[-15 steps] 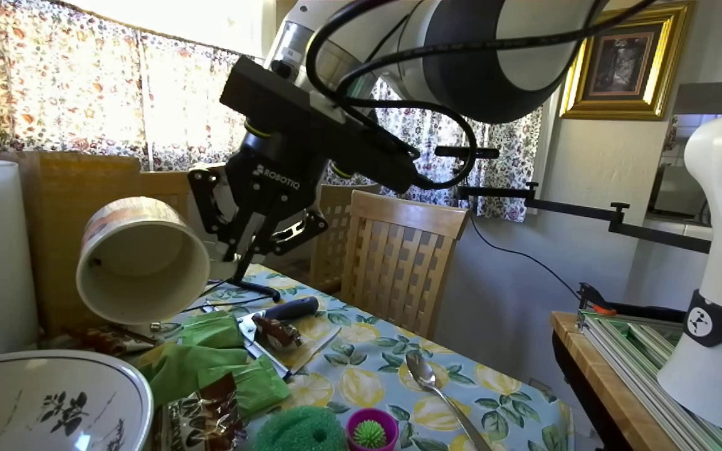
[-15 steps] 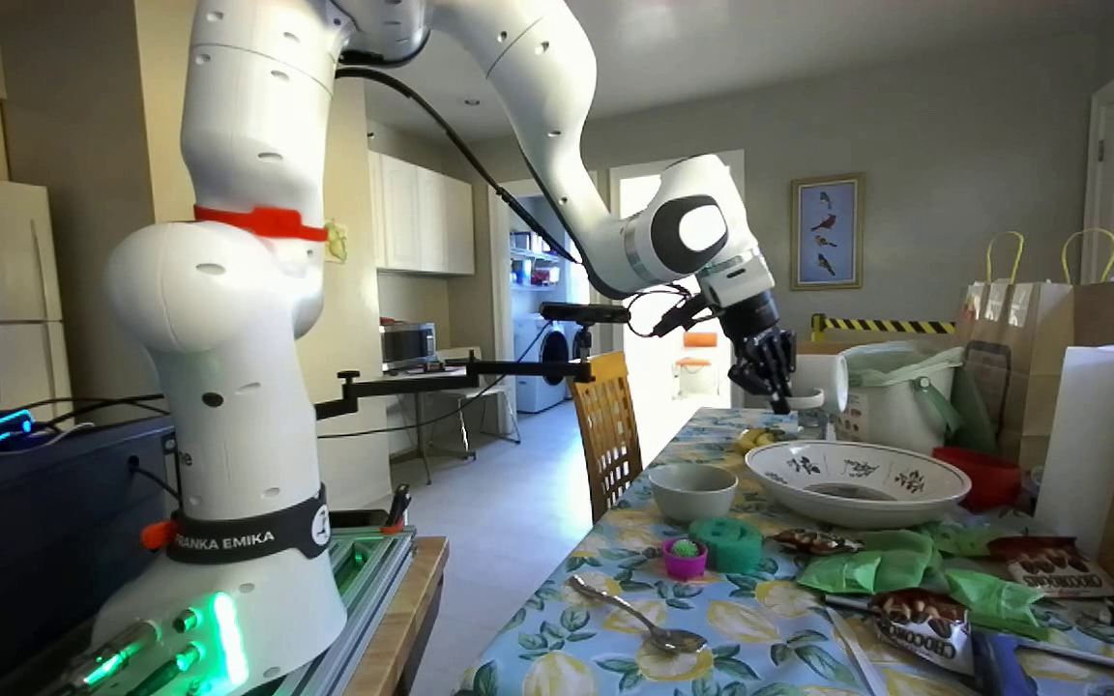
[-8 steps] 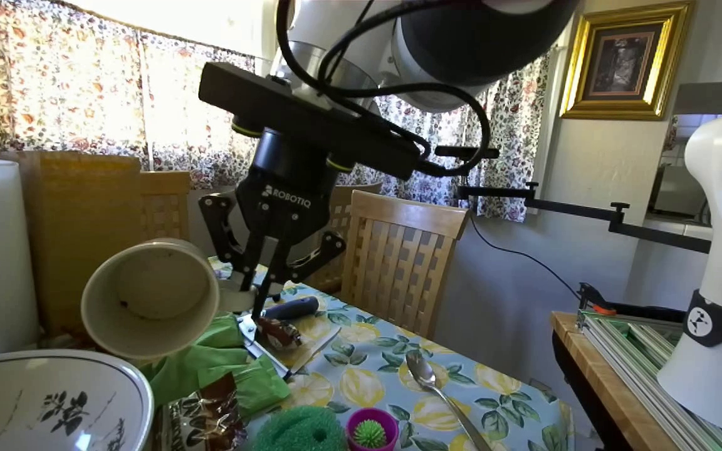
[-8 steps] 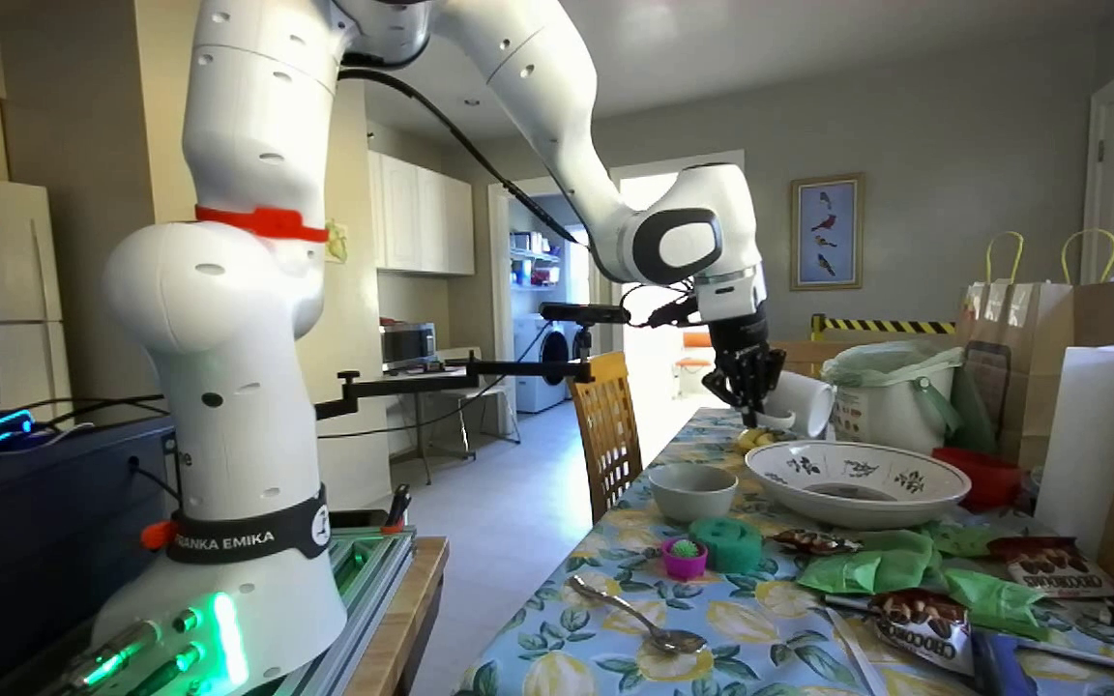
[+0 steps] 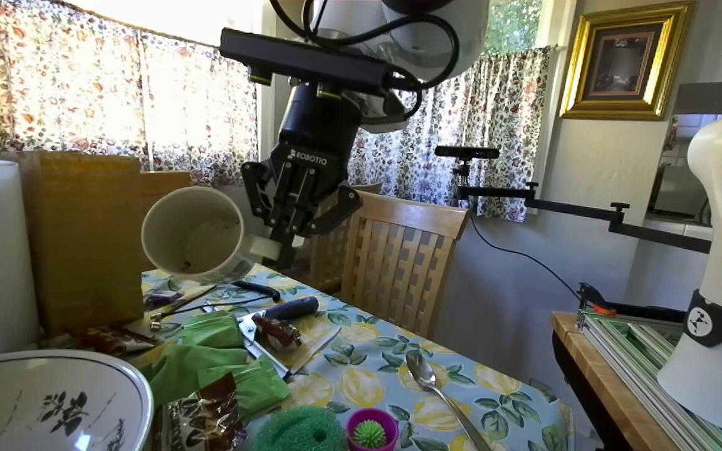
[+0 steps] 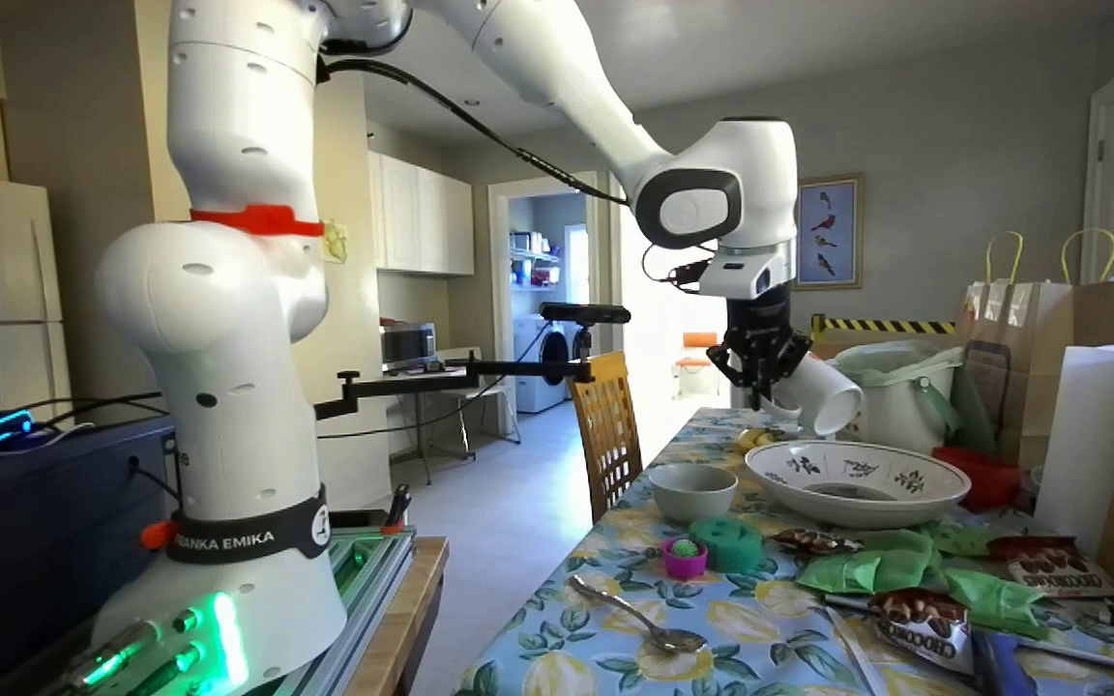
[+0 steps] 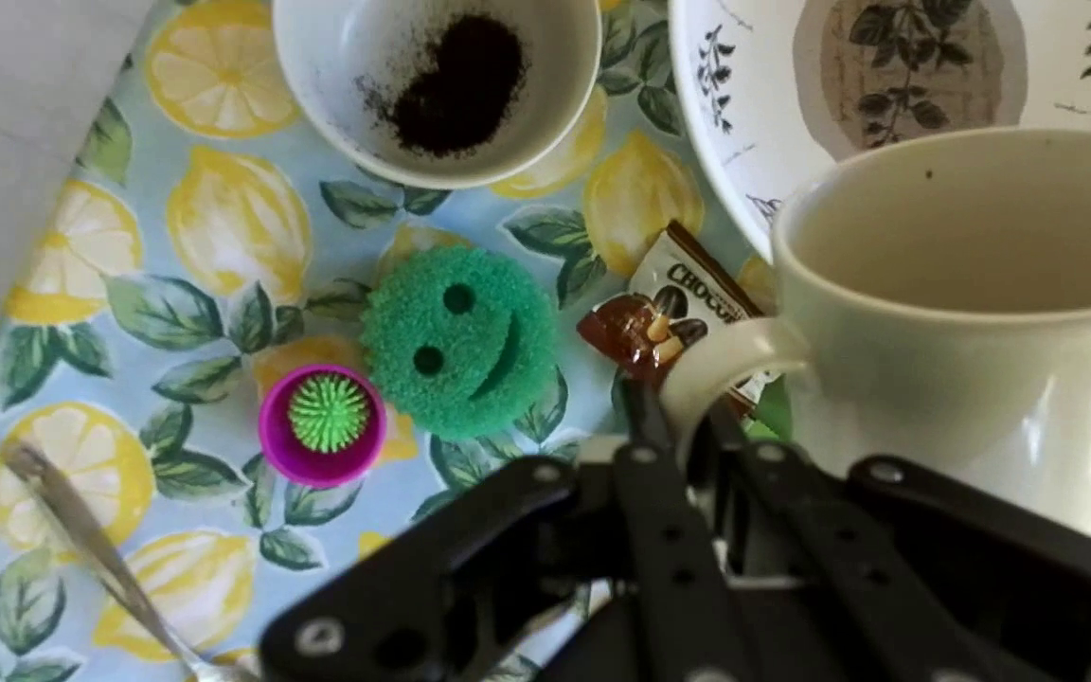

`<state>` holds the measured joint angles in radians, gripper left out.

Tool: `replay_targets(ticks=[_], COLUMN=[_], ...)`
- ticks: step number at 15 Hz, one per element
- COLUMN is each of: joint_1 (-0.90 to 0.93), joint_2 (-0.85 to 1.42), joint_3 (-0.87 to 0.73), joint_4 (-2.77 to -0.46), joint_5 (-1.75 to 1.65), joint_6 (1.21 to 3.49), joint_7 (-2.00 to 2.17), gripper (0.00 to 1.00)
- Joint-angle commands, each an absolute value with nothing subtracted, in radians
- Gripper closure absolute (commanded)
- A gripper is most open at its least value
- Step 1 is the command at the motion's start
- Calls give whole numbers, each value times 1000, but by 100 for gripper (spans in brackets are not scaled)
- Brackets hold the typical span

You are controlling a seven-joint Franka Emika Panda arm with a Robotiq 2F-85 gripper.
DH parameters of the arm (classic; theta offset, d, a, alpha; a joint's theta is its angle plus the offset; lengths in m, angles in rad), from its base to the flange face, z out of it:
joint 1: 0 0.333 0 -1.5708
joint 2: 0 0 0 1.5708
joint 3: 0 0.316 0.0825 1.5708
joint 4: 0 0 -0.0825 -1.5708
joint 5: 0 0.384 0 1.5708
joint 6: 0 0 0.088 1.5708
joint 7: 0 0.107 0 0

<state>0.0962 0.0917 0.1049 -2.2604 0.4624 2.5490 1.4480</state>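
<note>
My gripper (image 5: 286, 247) is shut on the handle of a cream mug (image 5: 245, 266). Both are held up above the table, and they also show in an exterior view as gripper (image 6: 758, 398) and mug (image 6: 823, 394). The mug is tipped well over, with its mouth facing sideways and a little down, and a few dark specks show inside. In the wrist view the fingers (image 7: 683, 426) stand on both sides of the handle, and the mug (image 7: 943, 407) is at the right. A small bowl (image 7: 347, 57) with dark powder and a wide patterned bowl (image 7: 744, 95) stand on the table below.
A green smiley sponge (image 7: 460, 341), a magenta cup (image 7: 271, 440) with a spiky green ball, a spoon (image 6: 639, 616) and snack packets (image 6: 924, 628) lie on the lemon tablecloth. A chair (image 5: 398, 257), a white bin (image 6: 895, 406), paper bags and a camera arm (image 5: 574, 207) stand around.
The gripper and mug first dipped, then rose and moved right in an exterior view. The gripper has turned more upright, keeping hold of the handle. Things on the table have not moved.
</note>
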Motion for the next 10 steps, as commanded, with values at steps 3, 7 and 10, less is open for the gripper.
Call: replay_targets(ticks=[3, 7, 10], joint_1=[56, 50, 60], joint_2=[47, 31, 16], joint_3=[96, 86, 83], joint_4=[-2281, -2313, -2348], joint_5=[838, 1154, 1316], joint_6=[2517, 2521, 2524], joint_7=[1359, 1266, 1247], gripper=[97, 97, 97])
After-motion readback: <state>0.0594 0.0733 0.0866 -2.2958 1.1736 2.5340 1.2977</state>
